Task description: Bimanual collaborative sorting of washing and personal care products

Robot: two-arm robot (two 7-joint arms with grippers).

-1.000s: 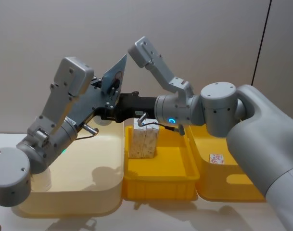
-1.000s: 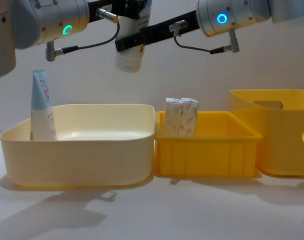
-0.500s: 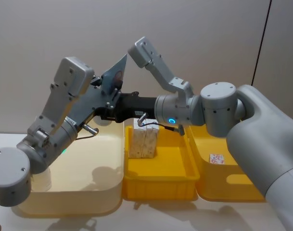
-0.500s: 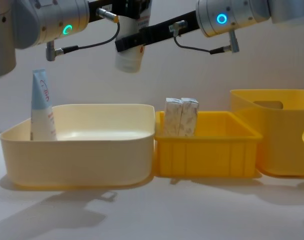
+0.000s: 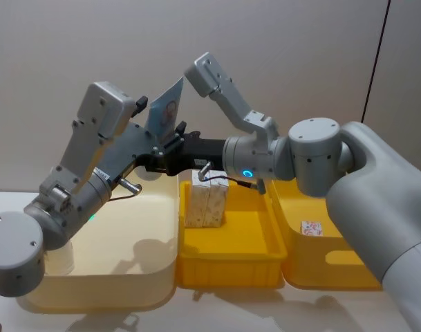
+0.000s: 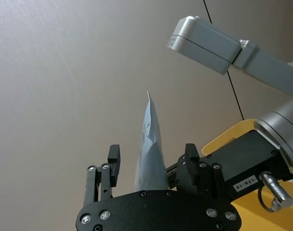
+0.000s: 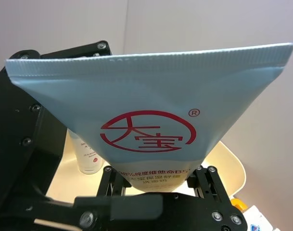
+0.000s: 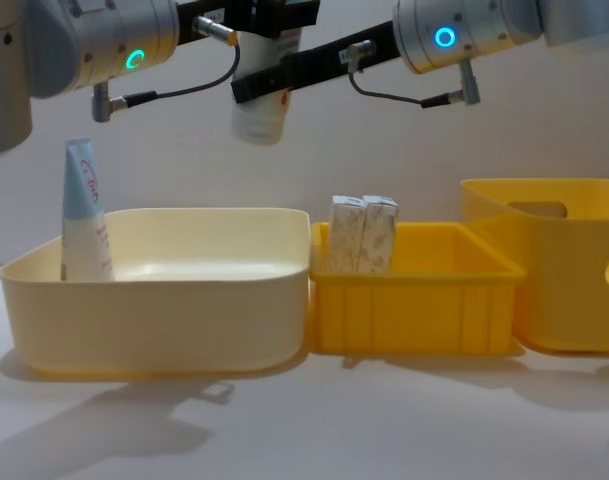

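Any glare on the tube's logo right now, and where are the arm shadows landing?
Right wrist view: no glare, the red logo on the held tube is evenly lit. Head view: arm shadows fall inside the cream bin. Chest view: soft shadows spread over the table in front.

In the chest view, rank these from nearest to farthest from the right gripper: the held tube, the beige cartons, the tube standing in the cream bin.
1. Held tube: at the right gripper, cap down above the cream bin.
2. Beige cartons: below and to its right, in the small yellow bin.
3. Standing tube: farthest, at the cream bin's left end.
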